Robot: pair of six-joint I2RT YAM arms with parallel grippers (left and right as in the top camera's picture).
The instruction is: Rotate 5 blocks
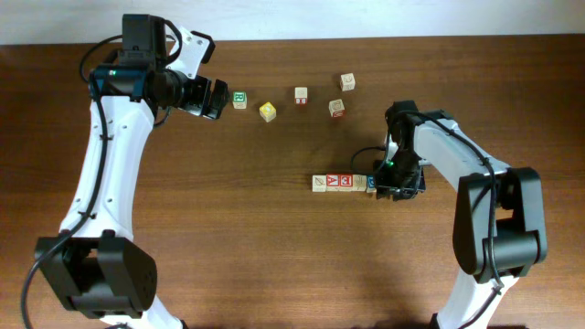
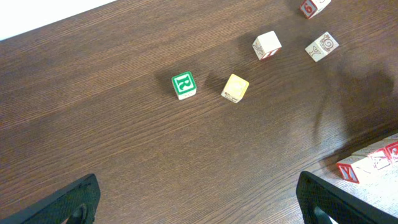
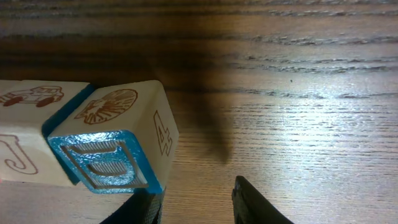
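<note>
The task is judged to be under way, not finished. The five blocks point(image 1: 340, 182) are lined up in one row on the desk point(image 1: 274, 256), running away from the right tool point(image 1: 395, 189). The blue block point(image 3: 109, 158) lies at the row's near end, right by one finger of that tool. It is skewed against its neighbour, so its turn seems to be in hand. Whether the other four are already turned cannot be told. The right tool is partly parted, with bare desk between its fingers and nothing grasped. The left tool point(image 1: 218, 99) is spread wide and empty. Beyond it five loose cubes are counted: one green cube point(image 1: 239, 100), one yellow cube point(image 1: 267, 111) and three pale cubes point(image 1: 301, 95). Ten cubes are counted in all.
</note>
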